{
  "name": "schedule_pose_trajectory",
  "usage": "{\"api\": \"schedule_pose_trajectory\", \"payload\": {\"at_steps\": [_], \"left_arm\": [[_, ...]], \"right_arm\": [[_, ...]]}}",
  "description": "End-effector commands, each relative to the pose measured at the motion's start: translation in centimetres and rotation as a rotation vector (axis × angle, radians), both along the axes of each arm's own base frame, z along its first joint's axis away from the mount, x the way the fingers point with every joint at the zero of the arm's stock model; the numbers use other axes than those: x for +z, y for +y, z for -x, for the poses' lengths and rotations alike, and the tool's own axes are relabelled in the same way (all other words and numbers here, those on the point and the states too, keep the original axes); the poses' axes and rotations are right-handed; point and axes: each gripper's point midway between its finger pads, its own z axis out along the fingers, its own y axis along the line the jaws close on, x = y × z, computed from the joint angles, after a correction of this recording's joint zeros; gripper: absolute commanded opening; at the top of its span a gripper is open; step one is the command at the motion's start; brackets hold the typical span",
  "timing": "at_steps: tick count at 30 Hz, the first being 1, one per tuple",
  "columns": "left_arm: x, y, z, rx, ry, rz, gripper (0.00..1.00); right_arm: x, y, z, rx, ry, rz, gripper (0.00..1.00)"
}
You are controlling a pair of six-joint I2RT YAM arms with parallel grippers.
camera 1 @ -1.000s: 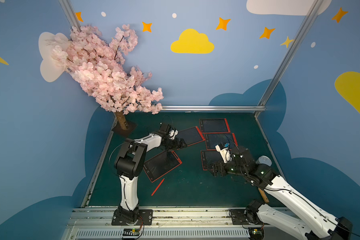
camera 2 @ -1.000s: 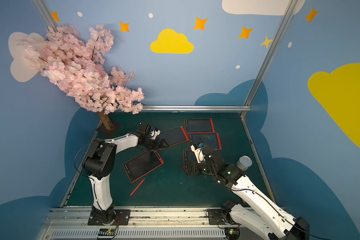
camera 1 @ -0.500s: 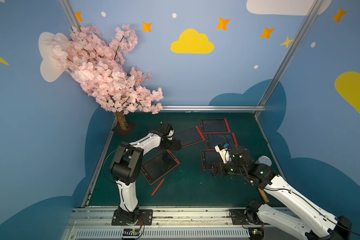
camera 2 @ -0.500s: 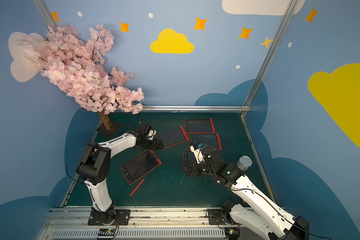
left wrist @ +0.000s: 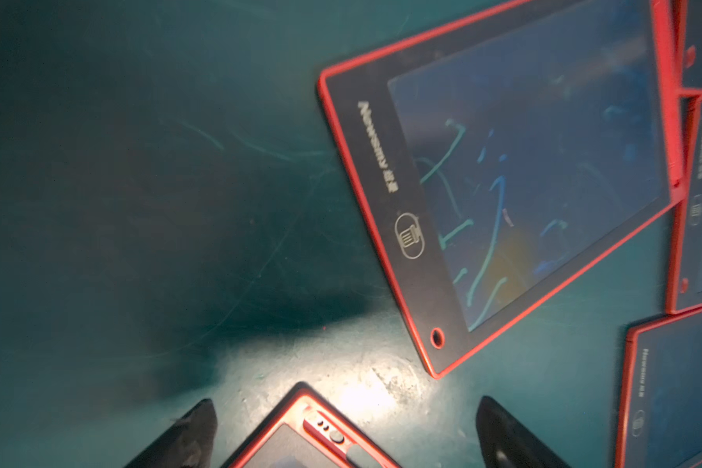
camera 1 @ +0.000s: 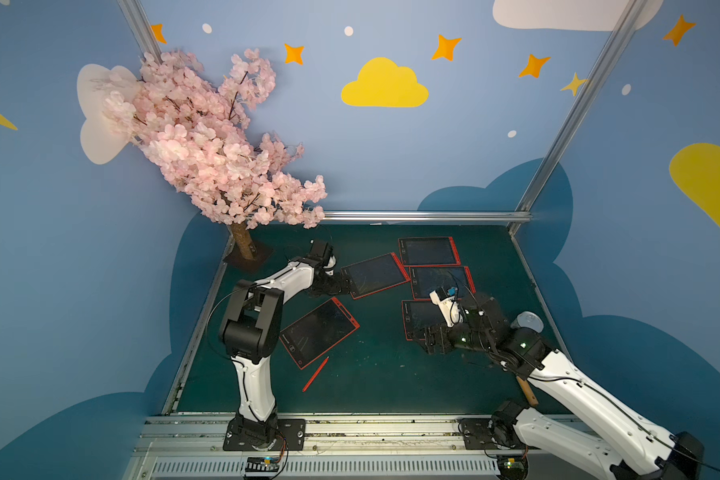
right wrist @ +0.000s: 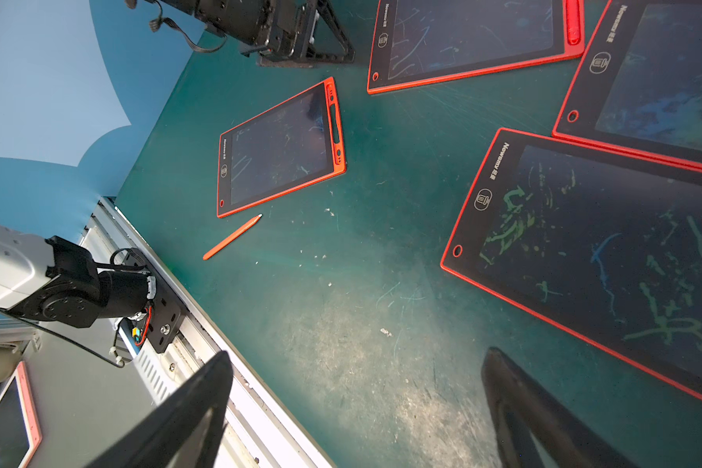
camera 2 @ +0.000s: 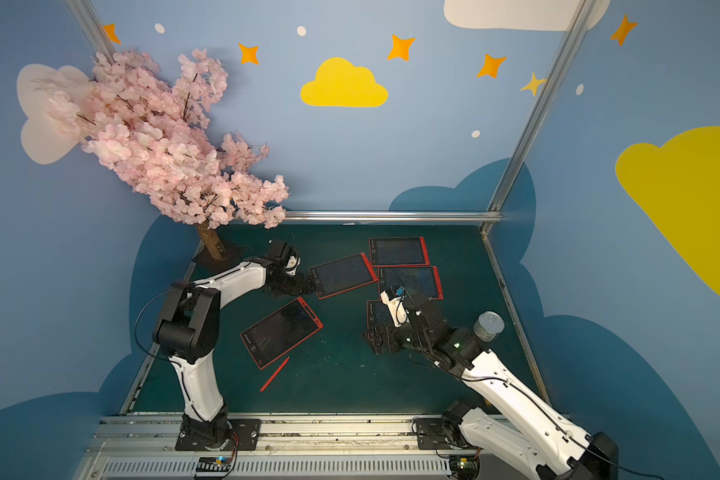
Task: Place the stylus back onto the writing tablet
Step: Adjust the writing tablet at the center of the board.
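The red stylus (camera 1: 315, 374) (camera 2: 274, 375) (right wrist: 232, 237) lies loose on the green mat, just in front of the near corner of a red-framed writing tablet (camera 1: 319, 332) (camera 2: 281, 332) (right wrist: 278, 154) whose side slot is empty. My left gripper (camera 1: 341, 284) (left wrist: 345, 429) is open, hanging over that tablet's far corner (left wrist: 300, 437), which shows between its fingers. My right gripper (camera 1: 427, 343) (right wrist: 357, 405) is open over bare mat to the right of the stylus, holding nothing.
Three more red tablets lie at the back and right (camera 1: 375, 274) (camera 1: 429, 251) (camera 1: 441, 282); another (camera 1: 416, 320) sits partly under my right wrist. A pink blossom tree (camera 1: 208, 137) fills the back left corner. A can (camera 2: 489, 326) stands at the right edge.
My left arm has shifted, its gripper drawing slightly leftward away from the back tablet. The right arm, the stylus and the other tablets have stayed put, but the tablet nearest the stylus has shifted slightly toward the front left.
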Motion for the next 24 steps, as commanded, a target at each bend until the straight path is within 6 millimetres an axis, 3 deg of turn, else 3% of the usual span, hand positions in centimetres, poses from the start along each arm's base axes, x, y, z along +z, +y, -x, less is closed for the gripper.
{"api": "schedule_pose_trajectory", "payload": {"at_steps": [1,19,24], "left_arm": [[-0.3,-0.4,0.1,-0.003,0.029,0.013,0.99],[-1.8,-4.3,4.2,-0.037,0.153,0.072,0.99],[-1.5,-6.4,5.6,-0.081,0.175,0.135,0.99]], "right_arm": [[1.2,0.1,-0.1,-0.007,-0.019,-0.010,0.95],[0.9,0.1,-0.1,-0.011,-0.012,-0.009,0.95],[0.9,0.1,-0.1,-0.013,-0.010,-0.009,0.95]]}}
